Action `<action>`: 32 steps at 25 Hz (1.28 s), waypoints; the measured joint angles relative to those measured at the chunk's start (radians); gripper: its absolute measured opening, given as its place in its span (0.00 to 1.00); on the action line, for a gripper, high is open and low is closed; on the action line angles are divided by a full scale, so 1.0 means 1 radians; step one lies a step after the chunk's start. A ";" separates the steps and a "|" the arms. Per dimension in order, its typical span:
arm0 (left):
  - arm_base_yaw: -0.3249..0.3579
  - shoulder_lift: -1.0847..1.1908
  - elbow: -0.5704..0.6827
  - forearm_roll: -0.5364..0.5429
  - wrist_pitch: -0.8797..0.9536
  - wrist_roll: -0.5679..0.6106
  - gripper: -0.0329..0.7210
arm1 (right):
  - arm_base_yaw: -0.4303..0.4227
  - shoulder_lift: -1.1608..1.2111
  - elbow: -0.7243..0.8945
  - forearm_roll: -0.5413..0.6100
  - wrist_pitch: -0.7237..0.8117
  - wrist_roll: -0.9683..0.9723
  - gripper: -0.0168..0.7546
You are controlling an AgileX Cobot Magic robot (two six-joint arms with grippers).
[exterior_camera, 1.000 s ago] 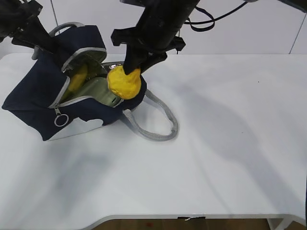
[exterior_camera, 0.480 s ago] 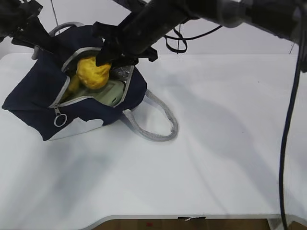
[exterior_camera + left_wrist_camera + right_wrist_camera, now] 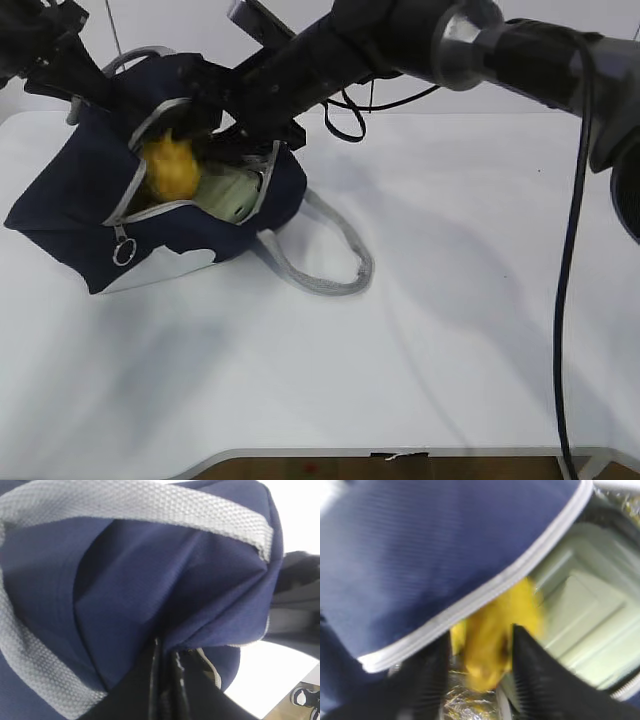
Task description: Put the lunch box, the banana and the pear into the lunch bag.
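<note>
The navy lunch bag (image 3: 70,190) lies tilted at the table's back left, mouth open. My left gripper (image 3: 104,92) is shut on its upper flap (image 3: 150,580), fingers pinched together (image 3: 167,670), and holds the mouth up. My right gripper (image 3: 208,128) reaches into the mouth, jaws apart (image 3: 479,639). The yellow pear (image 3: 168,167) is inside the opening, blurred between the jaws (image 3: 495,640), with a gap on its left side. The sage-green lunch box (image 3: 232,195) lies in the bag beside it (image 3: 580,615). The banana is hidden behind the pear.
A grey rope handle (image 3: 330,262) loops onto the white table (image 3: 450,330) right of the bag. The zipper ring pull (image 3: 124,252) hangs at the bag's front. Silver foil lining (image 3: 465,700) shows below the pear. My right arm crosses above the bag's right side.
My right gripper carried the pear left from the bag's right rim into the open mouth. The jaws now stand apart and the pear sits lower inside. The left gripper has not moved.
</note>
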 joint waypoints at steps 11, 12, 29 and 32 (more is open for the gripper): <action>0.000 0.000 0.000 0.000 0.000 0.000 0.05 | -0.016 0.004 -0.075 -0.007 0.122 -0.057 0.74; 0.000 0.000 0.000 0.000 0.000 0.000 0.05 | -0.021 0.004 -0.089 -0.018 0.149 -0.059 0.74; 0.000 0.000 0.000 0.000 0.000 0.000 0.05 | -0.059 0.014 -0.147 -0.427 0.383 0.192 0.74; 0.000 0.000 0.000 0.000 0.000 0.000 0.05 | -0.059 0.032 -0.147 -0.429 0.386 0.254 0.74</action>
